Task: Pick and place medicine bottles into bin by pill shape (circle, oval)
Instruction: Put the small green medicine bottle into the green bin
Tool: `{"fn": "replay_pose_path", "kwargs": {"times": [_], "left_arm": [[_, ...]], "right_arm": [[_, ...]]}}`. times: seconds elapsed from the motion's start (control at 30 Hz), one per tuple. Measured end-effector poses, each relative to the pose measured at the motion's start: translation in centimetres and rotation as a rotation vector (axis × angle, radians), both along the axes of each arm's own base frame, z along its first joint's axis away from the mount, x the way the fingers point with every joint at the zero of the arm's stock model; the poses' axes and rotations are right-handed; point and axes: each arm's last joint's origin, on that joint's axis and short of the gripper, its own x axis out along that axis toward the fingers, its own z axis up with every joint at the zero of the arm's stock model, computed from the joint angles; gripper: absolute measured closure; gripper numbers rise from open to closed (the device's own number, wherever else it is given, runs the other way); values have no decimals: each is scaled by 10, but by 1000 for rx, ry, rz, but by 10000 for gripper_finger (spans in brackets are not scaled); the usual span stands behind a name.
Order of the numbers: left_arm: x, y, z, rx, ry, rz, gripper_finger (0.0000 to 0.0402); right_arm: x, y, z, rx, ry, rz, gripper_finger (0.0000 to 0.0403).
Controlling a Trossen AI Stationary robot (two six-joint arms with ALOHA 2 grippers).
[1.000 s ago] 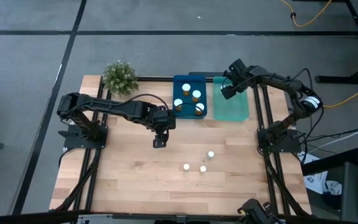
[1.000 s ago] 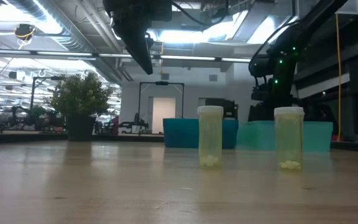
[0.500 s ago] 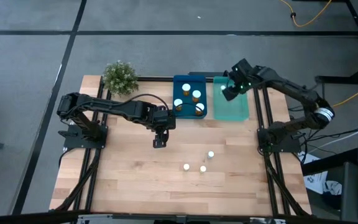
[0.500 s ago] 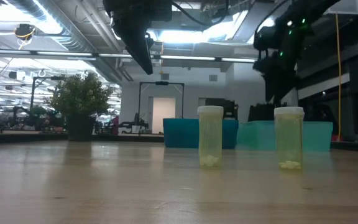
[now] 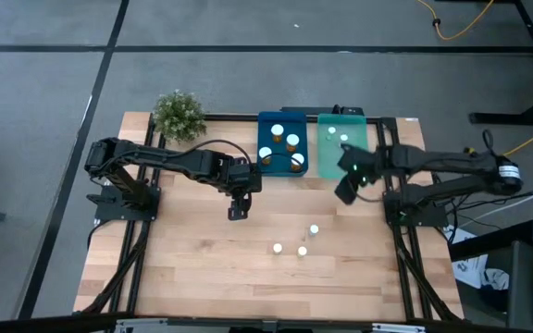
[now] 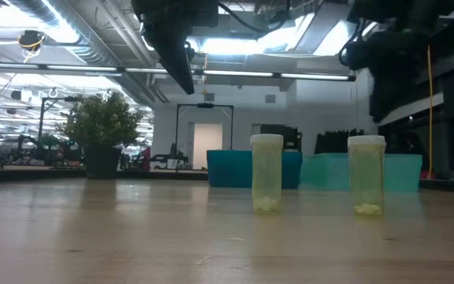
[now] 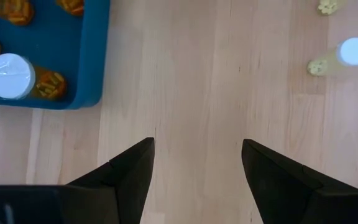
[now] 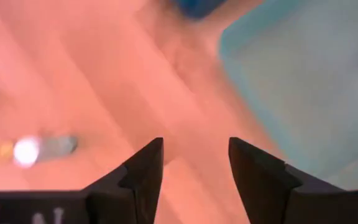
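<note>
Three pale medicine bottles (image 5: pixel 302 251) stand upright, caps up, on the bare wooden table (image 5: pixel 183 268), well apart from the bins. The dark blue bin (image 5: pixel 282 170) holds four bottles; the teal bin (image 5: pixel 329 165) holds two. The left gripper (image 5: pixel 236 212) and right gripper (image 5: pixel 344 193) hover above the table, jaws open and empty.

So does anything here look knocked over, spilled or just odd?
Nothing stands out. The three loose bottles stand upright on the table, and the others sit inside the blue tray and the teal tray. No spills.
</note>
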Motion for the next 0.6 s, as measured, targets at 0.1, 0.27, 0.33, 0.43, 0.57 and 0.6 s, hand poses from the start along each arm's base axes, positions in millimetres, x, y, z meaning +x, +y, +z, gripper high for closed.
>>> {"fn": "replay_pose_path", "kwargs": {"times": [0.1, 0.27, 0.33, 0.43, 0.57, 0.6], "left_arm": [[1, 0, 1, 0, -14, -1, 168], [-5, -9, -2, 12, 49, -45, 168], [-14, -15, -2, 26, 125, -88, 168], [-24, -25, 1, 97, 157, -124, 168], [-40, -29, 10, 144, 81, -89, 168], [-46, -29, 9, 141, 62, -86, 168]], "right_arm": [[-4, 16, -12, 26, 15, 20, 219], [-5, 31, -23, 9, 27, 23, 219], [-5, 33, -24, -11, 25, 18, 219], [-4, 36, -23, -12, 17, 30, 219], [-2, 37, -21, -12, -9, 38, 219], [-1, 37, -21, -12, -14, 38, 219]]}}
